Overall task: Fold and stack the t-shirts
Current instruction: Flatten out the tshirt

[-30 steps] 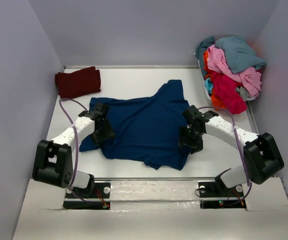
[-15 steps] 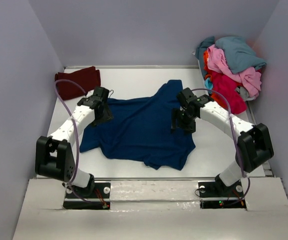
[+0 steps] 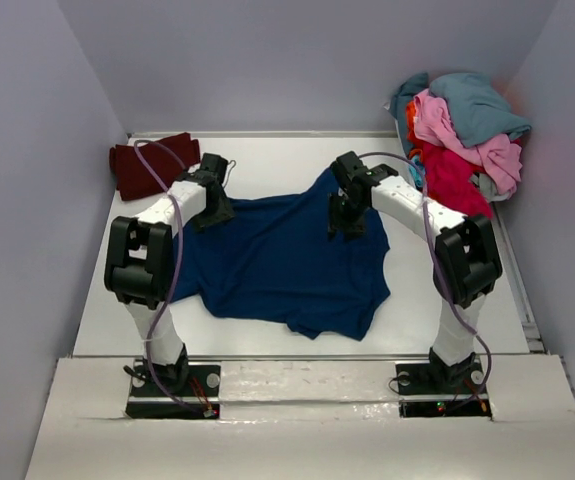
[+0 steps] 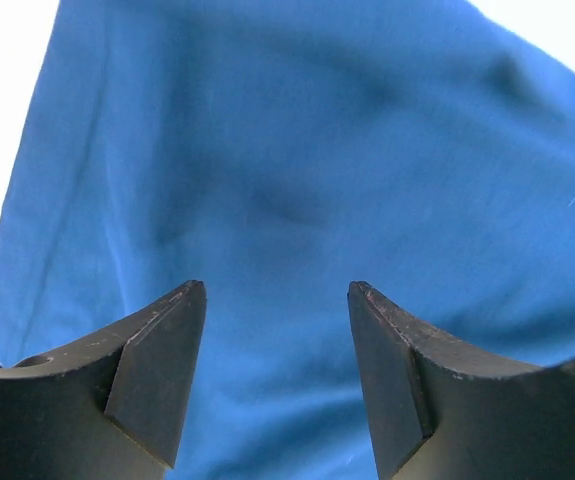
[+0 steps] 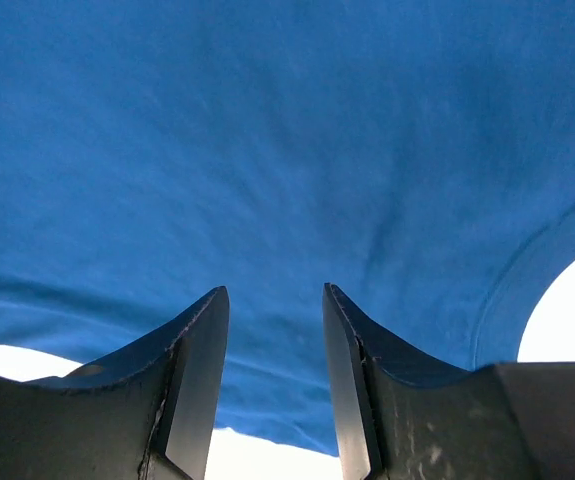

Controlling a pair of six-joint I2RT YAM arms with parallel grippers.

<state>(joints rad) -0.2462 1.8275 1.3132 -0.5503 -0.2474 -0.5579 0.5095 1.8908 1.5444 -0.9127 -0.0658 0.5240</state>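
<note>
Gaping empty, left pincer (image 4: 277,292) and right pincer (image 5: 275,292) overhang rumpled, seemingly plain navy t-shirt (image 3: 287,265).

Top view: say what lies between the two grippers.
Navy t-shirt cloth spans the stretch between the left gripper and the right gripper; the top view shows it.

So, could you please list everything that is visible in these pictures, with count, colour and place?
navy t-shirt: 1, dark blue, spread out and wrinkled at the table's middle
maroon t-shirt: 1, dark red, apparently folded, far left corner
pile of t-shirts: count unclear, teal, pink, red, orange, heaped at the far right
table: 1, white, under everything
left gripper: 1, black fingers, open above the navy t-shirt's far left part
right gripper: 1, black fingers, open above its far right part
</note>
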